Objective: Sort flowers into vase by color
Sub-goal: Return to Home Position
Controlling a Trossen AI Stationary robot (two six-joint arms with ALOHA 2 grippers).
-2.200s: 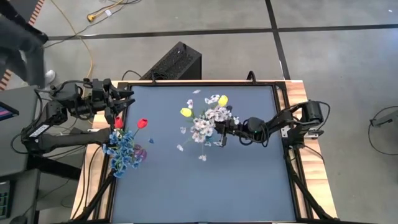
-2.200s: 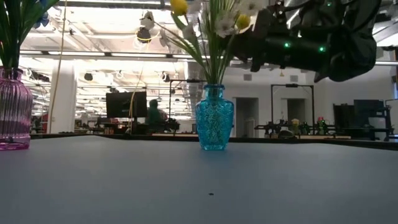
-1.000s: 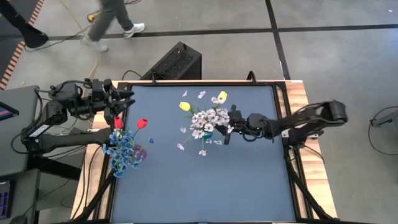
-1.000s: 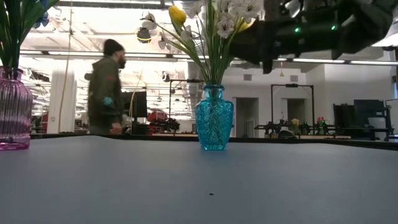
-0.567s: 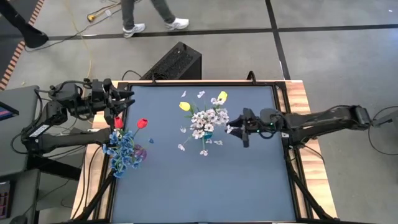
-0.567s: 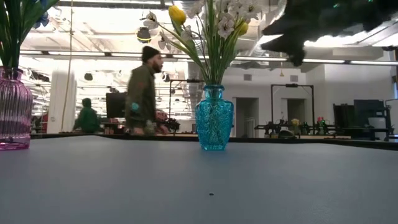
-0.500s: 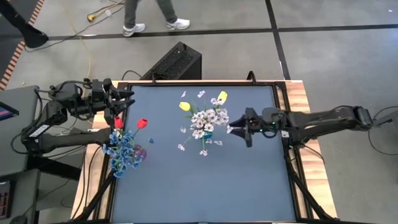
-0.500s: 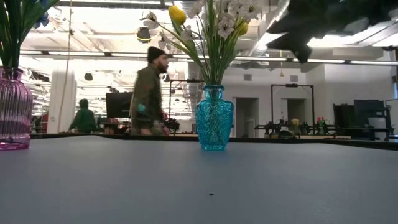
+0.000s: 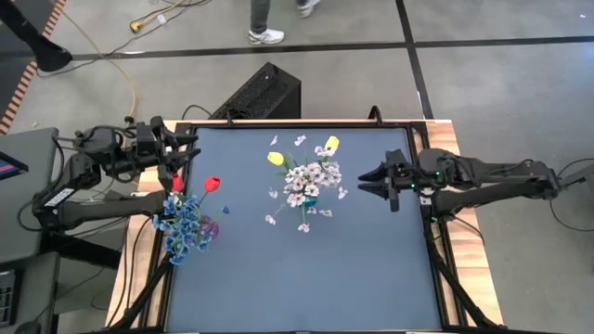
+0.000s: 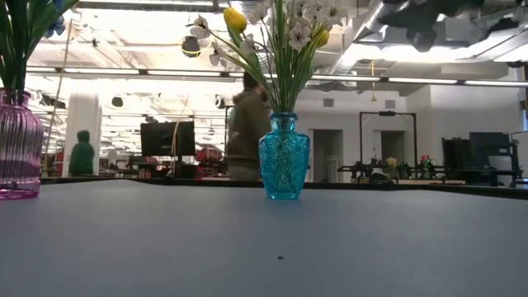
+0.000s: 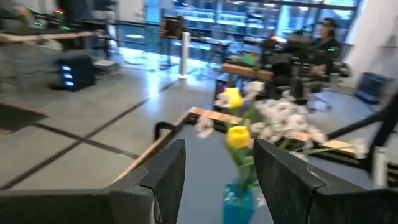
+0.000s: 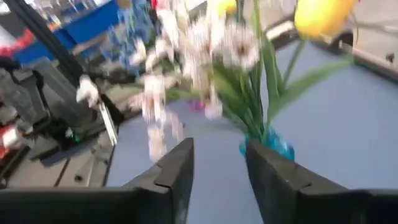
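R gripper by right edge of dark desk, jaws apart, empty, clear of stems | L gripper far-left corner, jaws apart | white sprays + yellow tulips upright in turquoise cut-glass vase, desk centre | blue sprays + red tulips in ribbed pink glass vase, left edge | sort looks done

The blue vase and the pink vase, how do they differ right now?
The blue vase is turquoise with a cut pattern and narrow neck; the pink vase has vertical ribs. The blue vase holds white sprays and yellow tulips; the pink vase holds blue sprays and red tulips. The blue vase stands mid-table, the pink vase near the table's left edge. Both stand upright.
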